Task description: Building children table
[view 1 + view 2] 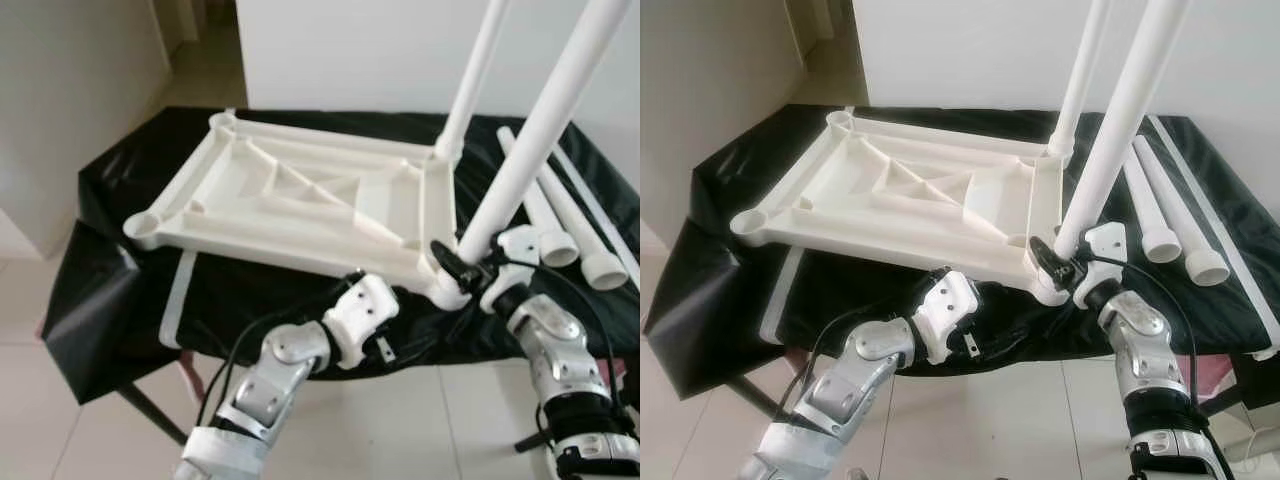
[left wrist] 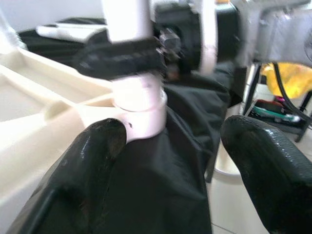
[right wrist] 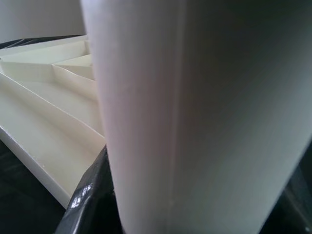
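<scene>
Clamping the base of a white leg (image 1: 540,130), the right gripper (image 1: 462,268) is seating it in the near corner socket (image 1: 447,292) of the upturned tabletop (image 1: 300,195), which is lying on a black-covered table (image 1: 110,230). The left gripper (image 2: 175,161) is hovering just beside that socket, fingers spread and empty. One leg (image 1: 475,70) is already standing in the far corner; two sockets on the left are waiting, with spare legs (image 1: 560,225) lying alongside, so roughly half the job seems left.

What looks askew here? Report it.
The near leg leans right out of its corner socket, while the far leg stands straighter. The right claw grips its base. Two spare legs lie loose.
</scene>
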